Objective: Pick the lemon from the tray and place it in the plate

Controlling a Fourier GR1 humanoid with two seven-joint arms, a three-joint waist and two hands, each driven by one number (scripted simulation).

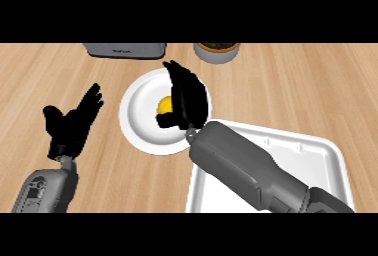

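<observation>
Head view: the white plate (140, 112) lies on the wooden counter (295, 80) a little toward eleven o'clock of the view's middle. The lemon (165, 104) sits on it, right of the plate's centre, partly hidden at its three o'clock side by the right hand (186, 97). That hand stretches over the plate's right half, fingers straight and pointing toward twelve o'clock past the plate's far rim, thumb low at the lemon's six o'clock side; the fingers are extended rather than wrapped round the fruit, and whether they touch it cannot be told. Its grey forearm (255, 172) runs down toward five o'clock, crossing the white tray (321, 150), whose far-left corner nearly meets the plate's lower right rim.

The left hand (70, 125) rests at nine o'clock, fingers spread and upright, holding nothing, with a strip of bare wood between it and the plate's left rim.

At twelve o'clock, cut by the upper edge, stand a grey appliance (124, 49) and a round pot (216, 51), the pot just beyond the right hand's fingertips. Open counter lies at one to three o'clock, between the pot and the tray's far edge.
</observation>
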